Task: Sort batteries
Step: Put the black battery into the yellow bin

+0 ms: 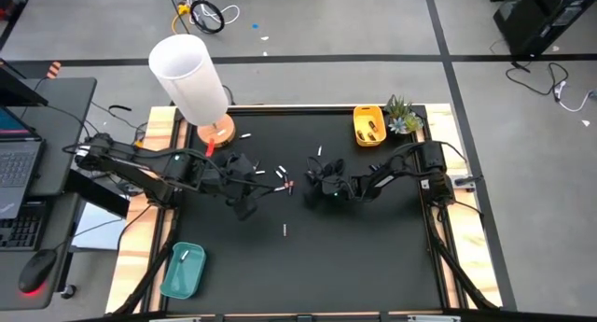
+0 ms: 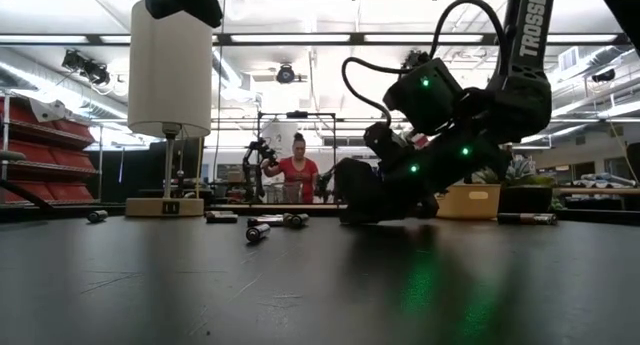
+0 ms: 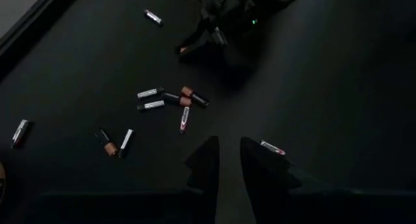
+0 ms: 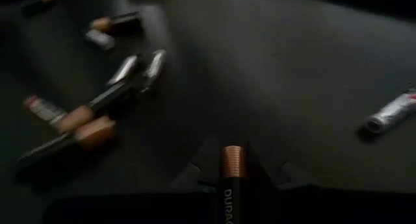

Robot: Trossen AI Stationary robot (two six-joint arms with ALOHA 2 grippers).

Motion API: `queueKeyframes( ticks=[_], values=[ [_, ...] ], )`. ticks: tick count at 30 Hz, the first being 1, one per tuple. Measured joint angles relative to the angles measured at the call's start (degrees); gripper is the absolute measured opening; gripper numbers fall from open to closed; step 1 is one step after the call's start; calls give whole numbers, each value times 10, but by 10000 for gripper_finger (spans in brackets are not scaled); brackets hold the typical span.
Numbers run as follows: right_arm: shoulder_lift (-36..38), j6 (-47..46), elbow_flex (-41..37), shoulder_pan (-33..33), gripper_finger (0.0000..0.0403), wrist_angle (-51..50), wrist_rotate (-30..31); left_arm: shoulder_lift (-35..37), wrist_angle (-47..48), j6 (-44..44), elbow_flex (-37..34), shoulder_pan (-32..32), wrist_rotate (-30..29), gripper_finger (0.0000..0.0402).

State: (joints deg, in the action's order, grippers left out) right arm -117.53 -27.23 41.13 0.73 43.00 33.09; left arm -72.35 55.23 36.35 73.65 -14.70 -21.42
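Batteries [image 3: 166, 100]: loose scatter on the black worktop [image 1: 373, 257], mostly around its middle and toward the far edge, between the two arms. One copper-topped black cell [image 4: 232, 178] sits between the right gripper's [image 4: 232, 175] fingers, which are closed onto its sides; the cell's long axis runs along the line of the fingers, copper cap pointing outward. Brand lettering partly legible on the black jacket. In the low view this gripper [image 2: 375, 200] is down at the table surface, so I judge the cell gripped but not yet lifted.

Coming move turns on the yellow tray [image 1: 368, 124] at the far right corner, beside the small potted plant [image 1: 401, 115]. It lies on the right arm's own side, so the right arm is the nearer one for this drop. Teal tray [image 1: 183, 271] is at the near left corner.

Left gripper [image 3: 227, 160] hovers above the worktop left of centre, fingers narrowly parted, nothing between them. A silver cell with a red end [image 3: 273, 147] lies just beside its fingertips.

Materials: cells are smooth, hard cylinders, either glossy black with copper ends or silver-white; likely to roll. Worktop is matte black. White lamp [image 1: 191, 79] with a wooden base stands at the far left corner.
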Motion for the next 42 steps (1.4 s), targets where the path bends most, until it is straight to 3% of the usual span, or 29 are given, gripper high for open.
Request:
queueKeyframes(
  ticks=[6, 14, 22, 29, 35, 39, 42],
  values=[
    [29, 24, -1, -6, 35, -24, -42, 2, -2, -1, 0, 0, 1, 78],
    [87, 76, -1, -15, 35, -60, -33, 2, -19, -1, 0, 0, 1, 78],
    [206, 133, -1, -46, 35, -162, -11, 2, -21, 2, 0, 0, 1, 78],
    [348, 128, 0, -117, 35, -360, 6, 2, -53, 0, 0, 0, -9, 78],
    [453, 36, 0, -205, 35, -524, -2, 2, -104, -1, 0, 1, -35, 78],
    [491, -23, 0, -287, 35, -602, -69, 2, -144, -1, 0, 3, -79, 78],
    [493, -7, 0, -350, 35, -621, -133, -1, -178, -1, 0, 12, -105, 78]
  ],
)
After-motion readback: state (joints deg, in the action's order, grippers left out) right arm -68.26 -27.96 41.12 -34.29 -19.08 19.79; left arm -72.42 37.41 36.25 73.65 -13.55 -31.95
